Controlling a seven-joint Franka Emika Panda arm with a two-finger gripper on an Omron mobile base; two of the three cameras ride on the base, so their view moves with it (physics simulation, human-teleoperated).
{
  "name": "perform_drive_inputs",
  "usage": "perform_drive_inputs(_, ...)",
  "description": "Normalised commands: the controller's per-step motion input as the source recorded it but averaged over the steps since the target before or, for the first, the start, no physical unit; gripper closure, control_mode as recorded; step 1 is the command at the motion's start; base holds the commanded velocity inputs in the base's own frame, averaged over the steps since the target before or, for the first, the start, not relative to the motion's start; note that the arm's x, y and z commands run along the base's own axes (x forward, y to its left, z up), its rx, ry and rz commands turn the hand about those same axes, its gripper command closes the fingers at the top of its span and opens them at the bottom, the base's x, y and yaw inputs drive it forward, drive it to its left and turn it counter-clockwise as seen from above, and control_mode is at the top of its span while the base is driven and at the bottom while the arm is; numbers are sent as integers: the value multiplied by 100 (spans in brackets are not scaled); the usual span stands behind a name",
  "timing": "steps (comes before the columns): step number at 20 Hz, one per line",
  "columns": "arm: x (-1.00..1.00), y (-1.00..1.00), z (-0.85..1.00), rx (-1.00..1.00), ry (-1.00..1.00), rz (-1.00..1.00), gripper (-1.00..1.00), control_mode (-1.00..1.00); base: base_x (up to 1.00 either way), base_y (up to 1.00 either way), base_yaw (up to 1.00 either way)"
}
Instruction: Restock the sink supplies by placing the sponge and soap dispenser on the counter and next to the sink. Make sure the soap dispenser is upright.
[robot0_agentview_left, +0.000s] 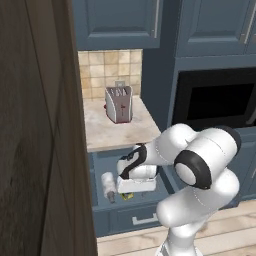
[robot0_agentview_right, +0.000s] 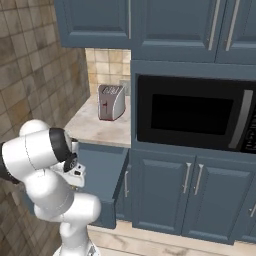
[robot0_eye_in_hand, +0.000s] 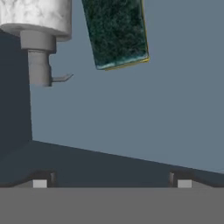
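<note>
The soap dispenser (robot0_agentview_left: 108, 185) lies on its side in an open blue drawer (robot0_agentview_left: 102, 165) under the counter (robot0_agentview_left: 112, 131), its dark pump toward the drawer front. In the hand view its pale body (robot0_eye_in_hand: 37, 17) and grey pump sit at the upper left. The sponge (robot0_eye_in_hand: 116, 30), green layer up with a yellow edge, lies just beside it; a corner of the sponge (robot0_agentview_left: 126, 196) peeks from under my hand. My gripper (robot0_eye_in_hand: 111, 183) hangs open above the drawer floor, short of both things, holding nothing. The sink is out of view.
A silver toaster (robot0_agentview_left: 118, 104) stands at the back of the counter. A black built-in microwave (robot0_agentview_right: 195, 112) and blue cabinet doors (robot0_agentview_right: 192, 190) lie to the right. A dark wooden panel (robot0_agentview_left: 35, 140) walls off the left. The drawer front (robot0_agentview_right: 114, 190) juts into the aisle.
</note>
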Motion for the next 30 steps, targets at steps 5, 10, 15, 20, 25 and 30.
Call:
perform_drive_inputs(5,48,61,-3,0,0,0,-100,-100,0,0,0)
perform_drive_inputs(10,33,32,-1,0,-2,0,-100,-100,0,0,0)
perform_drive_inputs(15,1,16,-16,0,-3,0,-100,-100,0,0,0)
perform_drive_inputs(20,0,3,-32,0,-2,0,-100,-100,0,0,0)
perform_drive_inputs(25,1,7,-28,0,0,0,-100,-100,0,0,0)
perform_drive_inputs(30,4,12,-18,0,0,0,-100,-100,0,0,0)
